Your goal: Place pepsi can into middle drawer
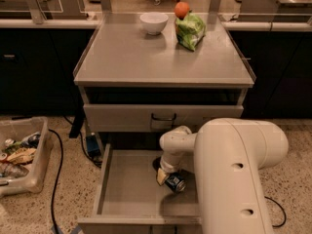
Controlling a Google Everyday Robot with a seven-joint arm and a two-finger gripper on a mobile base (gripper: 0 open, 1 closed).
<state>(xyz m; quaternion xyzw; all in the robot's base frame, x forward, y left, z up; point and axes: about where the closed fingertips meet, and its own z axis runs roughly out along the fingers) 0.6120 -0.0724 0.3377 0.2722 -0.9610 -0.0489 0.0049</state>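
The pepsi can (176, 183) is blue with a silver end and lies tilted inside the middle drawer (129, 191), toward its right side. The drawer is pulled out, a shallow grey tray with a flat floor. My gripper (166, 176) reaches down into the drawer from the large white arm (234, 174) and sits right against the can's left side. The arm hides the drawer's right part.
A closed grey drawer with a black handle (163, 117) sits above. On the cabinet top (146, 57) stand a white bowl (153, 22), a green snack bag (190, 30) and an orange (182, 9). A bin of clutter (19, 155) and a black cable (57, 169) lie on the floor at left.
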